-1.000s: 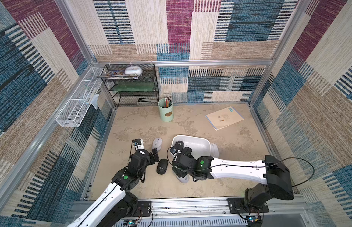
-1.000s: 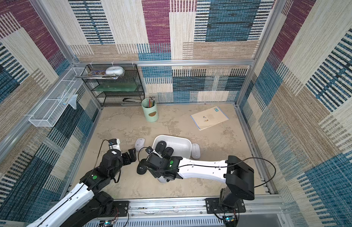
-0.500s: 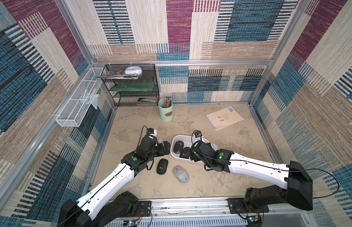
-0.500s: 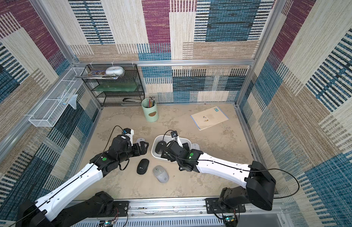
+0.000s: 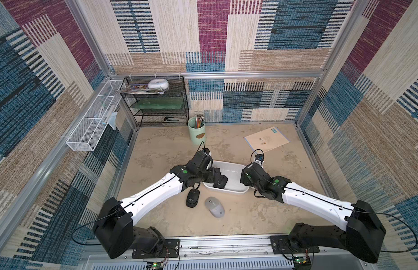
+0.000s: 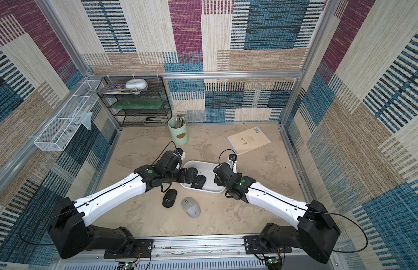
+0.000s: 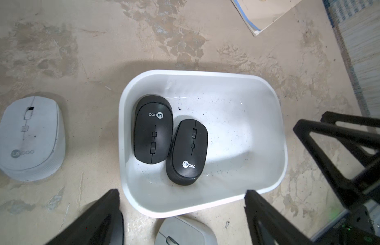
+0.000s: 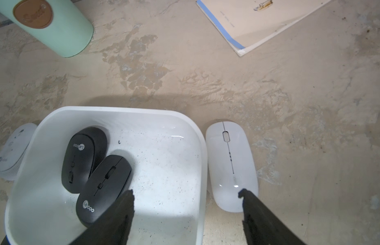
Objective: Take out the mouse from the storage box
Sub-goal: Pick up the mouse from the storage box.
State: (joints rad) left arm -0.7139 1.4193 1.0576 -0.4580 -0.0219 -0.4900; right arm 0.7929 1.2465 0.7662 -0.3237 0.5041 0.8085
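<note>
Sandy tabletop (image 7: 78,42): our left gripper (image 7: 181,192) hangs wide open, empty, over the storage box (image 7: 121,131); nearer black mouse (image 7: 188,151) lies straight ahead, lengthwise to its gap.

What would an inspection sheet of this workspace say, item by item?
Surface: beige tabletop, mottled with stains.
Job's things: white storage box holds two black mice, touching; outside it lie a black mouse, a grey mouse, a white mouse and a slim white mouse.
Clutter: mint-green pen cup and booklet, apart from the box.
Hands: left hand and right hand open, empty, over the box's ends.
Cables: black cable loops at wrists and bases.
Surroundings: black mesh shelf, white wire basket, woven patterned walls.
</note>
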